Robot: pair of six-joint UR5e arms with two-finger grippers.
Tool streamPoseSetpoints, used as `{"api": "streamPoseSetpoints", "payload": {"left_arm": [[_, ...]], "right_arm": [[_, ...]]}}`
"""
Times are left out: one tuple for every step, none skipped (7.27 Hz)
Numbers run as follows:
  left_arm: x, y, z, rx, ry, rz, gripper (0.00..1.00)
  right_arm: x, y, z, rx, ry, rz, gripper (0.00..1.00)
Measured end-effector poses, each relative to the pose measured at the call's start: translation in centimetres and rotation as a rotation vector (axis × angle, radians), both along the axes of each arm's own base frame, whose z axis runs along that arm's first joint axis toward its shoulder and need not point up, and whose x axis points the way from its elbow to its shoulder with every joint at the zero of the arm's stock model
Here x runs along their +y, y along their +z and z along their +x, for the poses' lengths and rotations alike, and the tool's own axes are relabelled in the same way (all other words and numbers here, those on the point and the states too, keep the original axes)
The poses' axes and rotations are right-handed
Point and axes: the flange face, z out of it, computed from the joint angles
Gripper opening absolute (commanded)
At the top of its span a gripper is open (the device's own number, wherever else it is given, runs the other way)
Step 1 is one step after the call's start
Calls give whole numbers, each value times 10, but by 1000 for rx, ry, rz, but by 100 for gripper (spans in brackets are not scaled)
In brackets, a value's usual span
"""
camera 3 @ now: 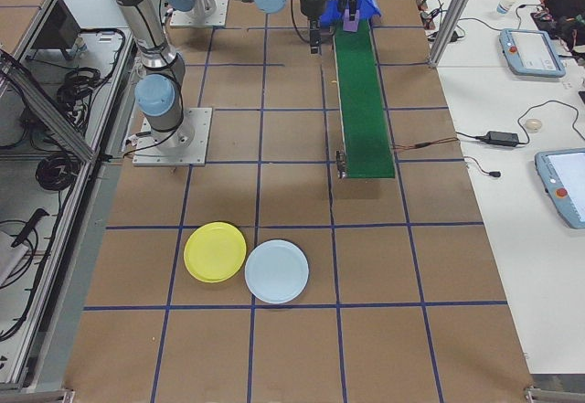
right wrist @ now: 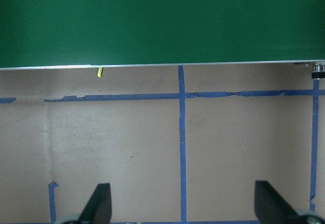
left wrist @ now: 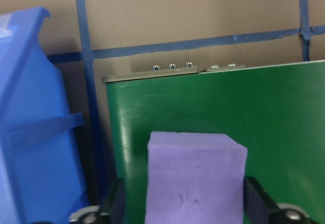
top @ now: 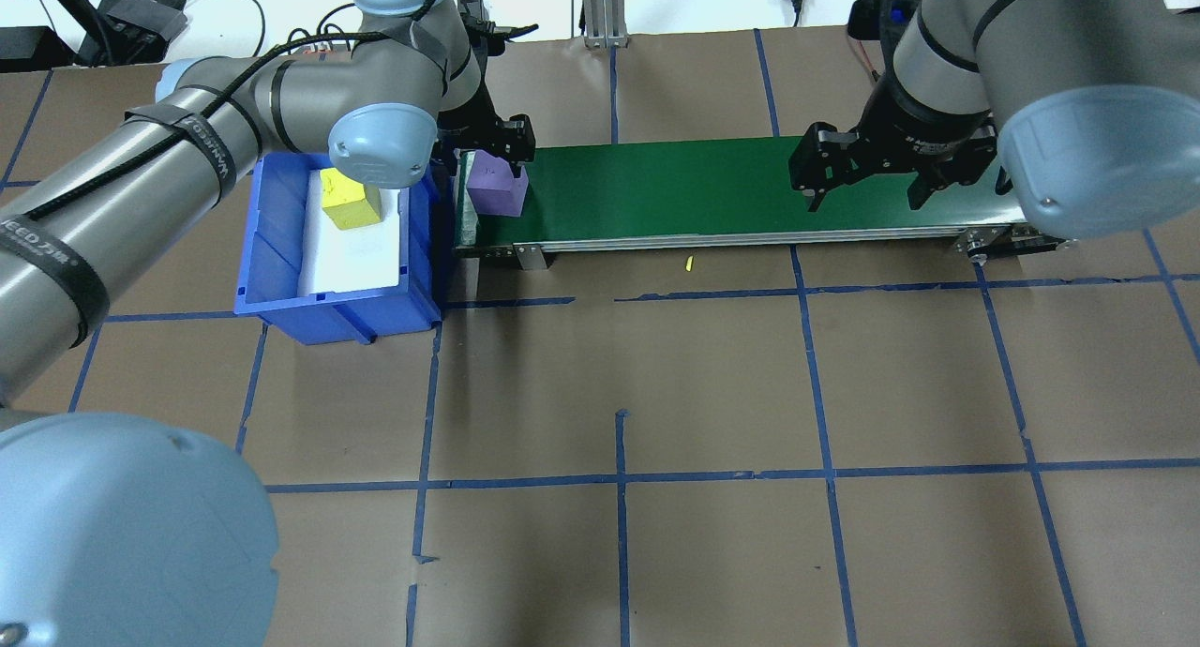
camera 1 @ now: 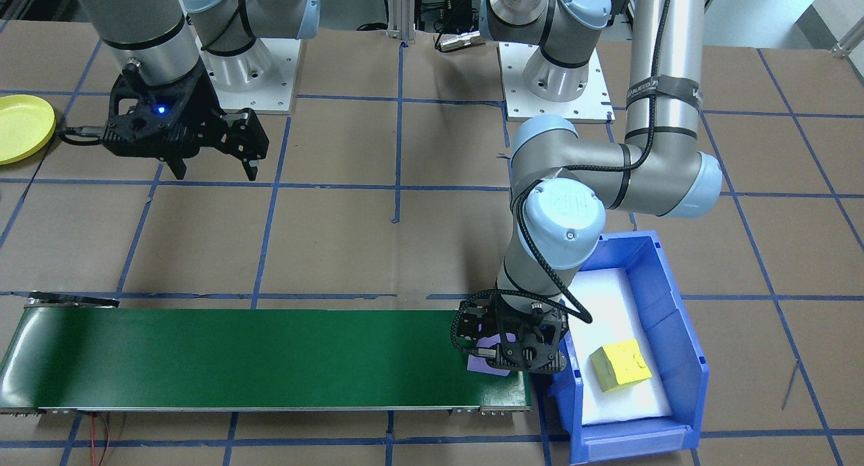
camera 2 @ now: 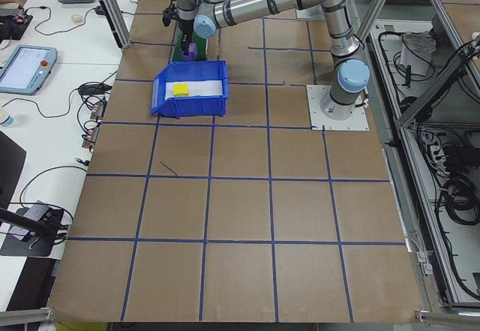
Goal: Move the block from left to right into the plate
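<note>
The yellow plate [camera 3: 215,251] lies on open counter [top: 712,394] beyond the belt's far end. The right pincer [top: 862,172] hangs released above the counter beside the belt. At the belt's bin-side end, the left pincer [top: 487,150] grasps the purple block [top: 496,187].

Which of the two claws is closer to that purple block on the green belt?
The left gripper: its fingers flank the purple block at the belt's bin end. The right gripper hangs open near the belt's far end.
</note>
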Motion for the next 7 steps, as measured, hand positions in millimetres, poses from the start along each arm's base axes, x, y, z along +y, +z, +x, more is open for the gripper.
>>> {"api": "streamPoseSetpoints", "payload": {"left_arm": [[18,44,10,-13,6,15,100],[32,77,33,-22,37,32,100],[28,81,67,-24,90,54,100],[12,66,97,-25,140,71,100],[-9,47,124,-22,181,72,100],[-27,30,146,-18,216,68,100],[-36,16,162,-11,250,64,99]], "right_arm": [[-25,-3,-1,-23,0,-18,100],[-51,-13,1,-52,5,-35,100],[-78,-33,6,-103,12,-60,100],[-101,-57,11,-146,20,-79,100],[-116,-76,14,-169,24,-91,100],[-124,-90,15,-180,22,-91,100],[-127,-99,17,-198,11,-82,100]]}}
